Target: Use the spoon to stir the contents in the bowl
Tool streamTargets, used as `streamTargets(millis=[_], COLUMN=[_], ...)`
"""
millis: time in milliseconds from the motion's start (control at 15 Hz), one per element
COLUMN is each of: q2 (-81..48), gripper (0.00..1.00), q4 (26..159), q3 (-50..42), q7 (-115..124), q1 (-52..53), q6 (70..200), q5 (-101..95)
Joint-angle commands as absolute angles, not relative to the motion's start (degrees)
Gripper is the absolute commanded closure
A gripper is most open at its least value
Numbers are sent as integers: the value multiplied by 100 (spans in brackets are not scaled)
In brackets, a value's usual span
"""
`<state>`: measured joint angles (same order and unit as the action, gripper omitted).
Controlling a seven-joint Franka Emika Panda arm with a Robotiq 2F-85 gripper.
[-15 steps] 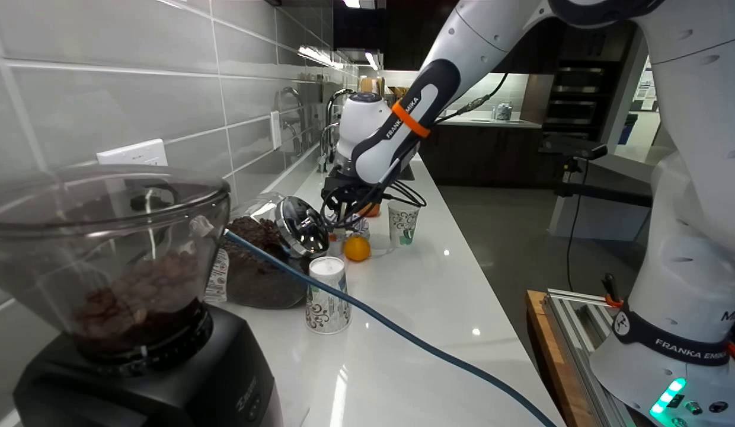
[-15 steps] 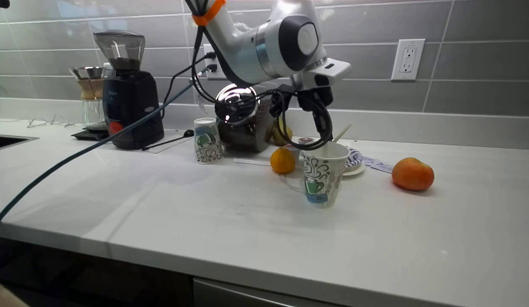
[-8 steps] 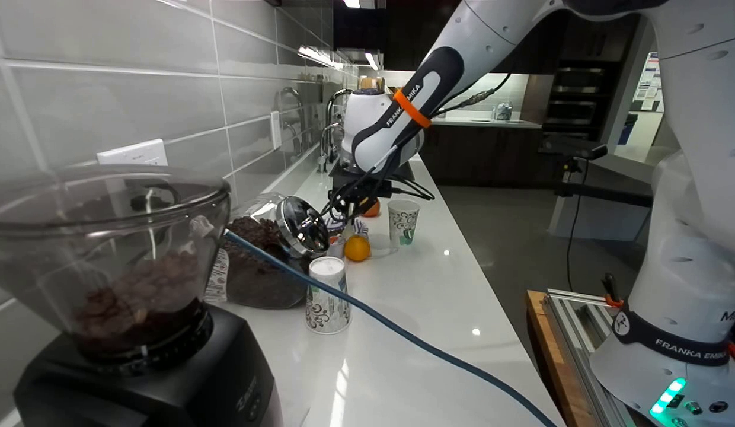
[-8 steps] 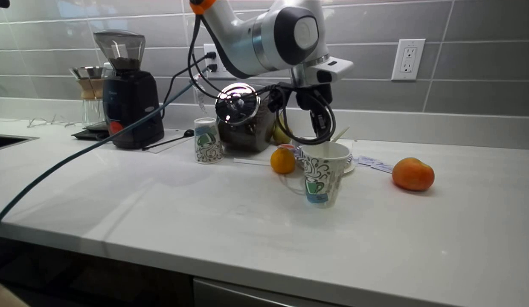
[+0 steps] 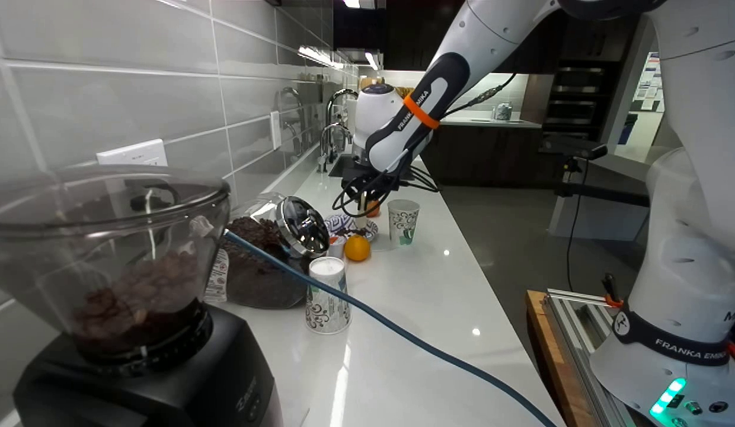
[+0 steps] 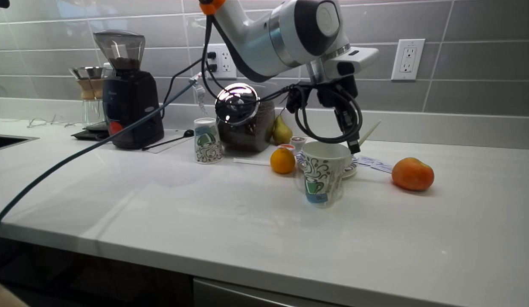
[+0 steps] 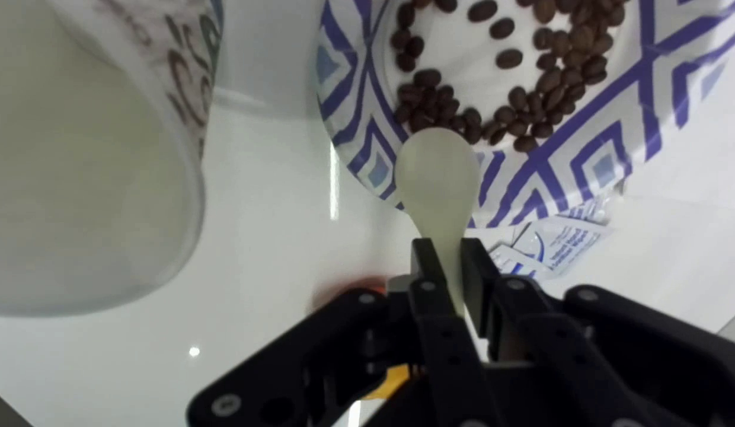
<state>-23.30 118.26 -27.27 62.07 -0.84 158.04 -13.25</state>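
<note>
Exterior views both show a long white counter (image 6: 179, 213) with a tiled wall (image 6: 482, 85) boxing in the back and loads of surface running out to the front edge. Wrist view has the gripper (image 7: 450, 255) right by the purple-and-white bowl (image 7: 352, 89), fingers (image 7: 480, 270) pinching a pale spoon (image 7: 437, 172), its head poking over the near rim; can't tell if it's touching. Around that: chunky jar (image 6: 251, 134) with a shiny lid (image 6: 236, 103) near the wall, then a swirly paper cup (image 6: 322, 179) standing upright near the bowl, kinda in the way since it hides part of it in an exterior view. Red-orange fruit (image 6: 413, 174) sits off to one side, an orange (image 6: 283, 160) near the other, little packets (image 7: 557, 243) lie just beside the rim, and coffee beans (image 7: 560, 98) are inside the bowl.
</note>
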Motion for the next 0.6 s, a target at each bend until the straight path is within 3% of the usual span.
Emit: streamTargets(millis=[0,533], q2=[-2599,-3160], gripper=[96,96], q4=[11726,11769], q3=[-2953,-3366], q7=[6695,6841], q1=[173,827], q6=[16344,17533], q5=[-1548,-1116])
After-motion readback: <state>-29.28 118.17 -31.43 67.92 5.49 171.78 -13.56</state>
